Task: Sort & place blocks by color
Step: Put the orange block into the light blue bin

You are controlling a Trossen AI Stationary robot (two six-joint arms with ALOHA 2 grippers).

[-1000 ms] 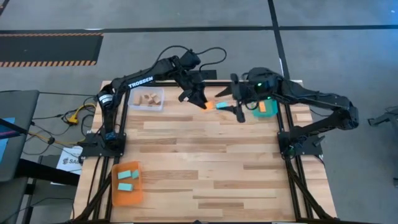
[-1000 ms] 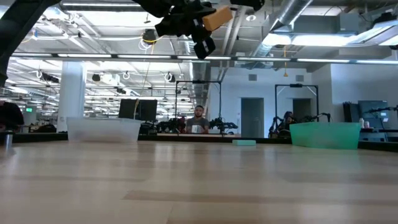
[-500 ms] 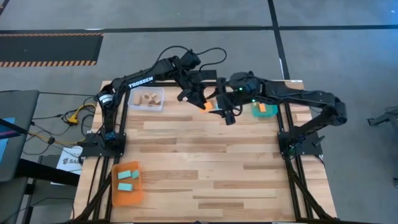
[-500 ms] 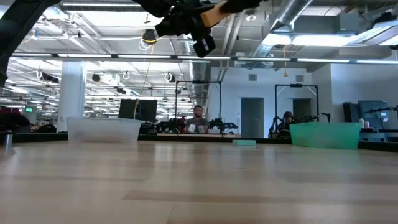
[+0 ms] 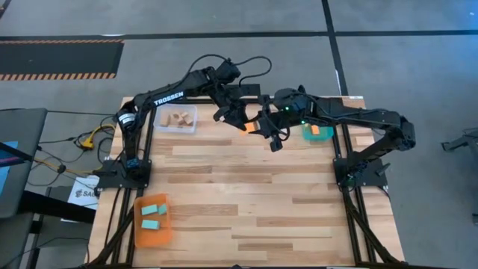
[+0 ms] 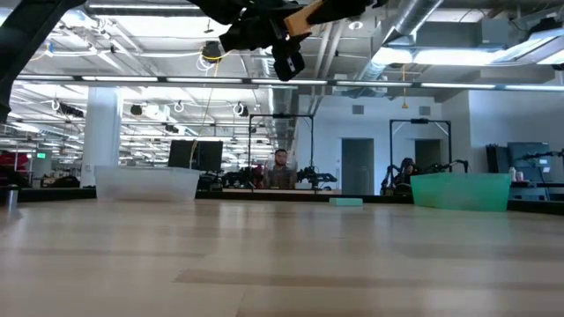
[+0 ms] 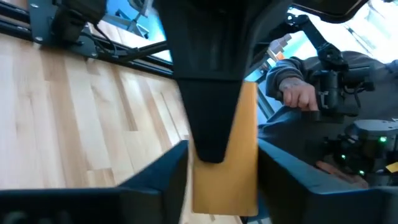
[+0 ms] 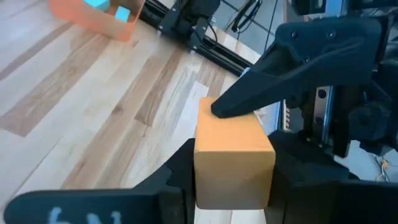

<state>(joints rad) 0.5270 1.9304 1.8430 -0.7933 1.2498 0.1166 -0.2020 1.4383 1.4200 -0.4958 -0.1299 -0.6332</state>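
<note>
The small orange wooden block (image 5: 251, 127) hangs in the air above the far part of the pale wooden table (image 5: 246, 194), between the clear plastic tray (image 5: 177, 119) and the teal plastic tray (image 5: 317, 132); both grippers meet on it. The left gripper (image 5: 240, 124) is opening its fingers around the block; in the left wrist view the block (image 7: 227, 149) sits between its two dark fingers, with a finger of the other arm lying across it. The right gripper (image 5: 263, 128) comes from the side of the teal tray; in the right wrist view the block (image 8: 233, 155) stands between its fingers, narrow around it, but I cannot tell if they already press it.

This looks like a handover in the air, and here is the risk; if the left gripper lets go before the right one grips firmly, the block can fall on the table and roll away from the teal tray. If both pull together, the block can twist, because each holds only a small part of it; the fingers can also hit one another, being so near.

Counted from the high view: one orange block in the air, one orange block (image 5: 316, 130) in the teal tray, three light blue blocks (image 5: 153, 217) in the orange plastic tray (image 5: 142, 236) at the near left corner, far from the teal tray, and some tan wood blocks (image 5: 178, 117) in the clear tray, three or four, I cannot tell exactly; in the low view one more light blue block (image 6: 345, 202) lies on the table just beside the teal tray.
</note>
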